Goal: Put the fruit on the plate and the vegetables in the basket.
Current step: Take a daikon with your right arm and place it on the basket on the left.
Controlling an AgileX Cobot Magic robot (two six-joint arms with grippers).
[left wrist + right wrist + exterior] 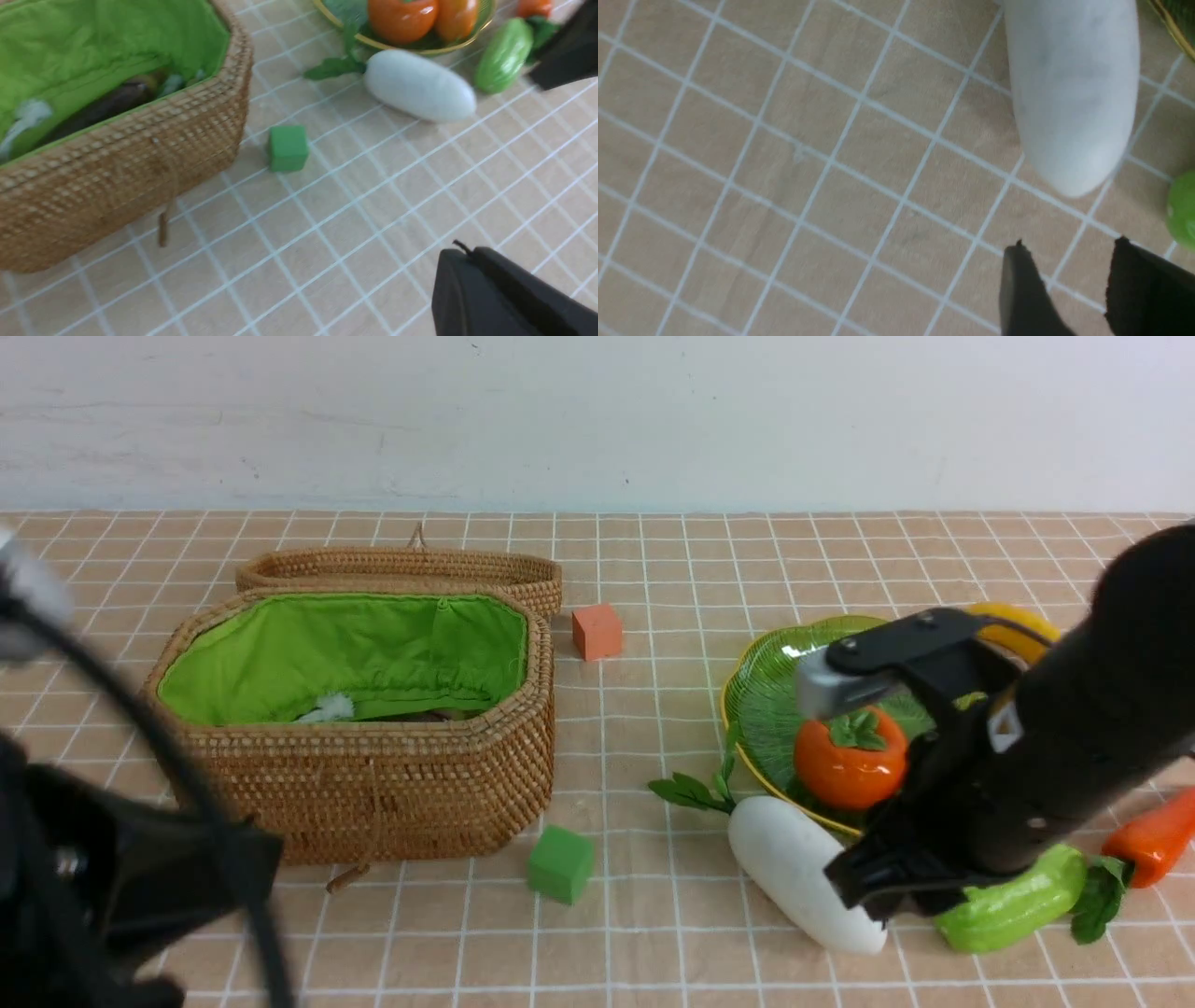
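Note:
The wicker basket (373, 784) stands open at the left, with the dark purple eggplant (107, 105) lying inside. On the green plate (770, 691) rest the persimmon (850, 765) and the mango; the banana (1013, 621) lies behind the plate. In front of the plate lie the white radish (798, 873), the green cucumber (1013, 901) and the orange-red pepper (1153, 835). My right gripper (1070, 245) hovers open and empty just short of the radish's (1073, 93) blunt end, beside the cucumber (1183, 210). My left gripper (460, 252) is shut and empty above bare cloth near the basket's front.
The basket's lid (401, 569) lies open behind it. An orange cube (597, 631) sits between the basket and the plate. A green cube (560, 863) sits in front of the basket's right corner. A white wall bounds the far edge.

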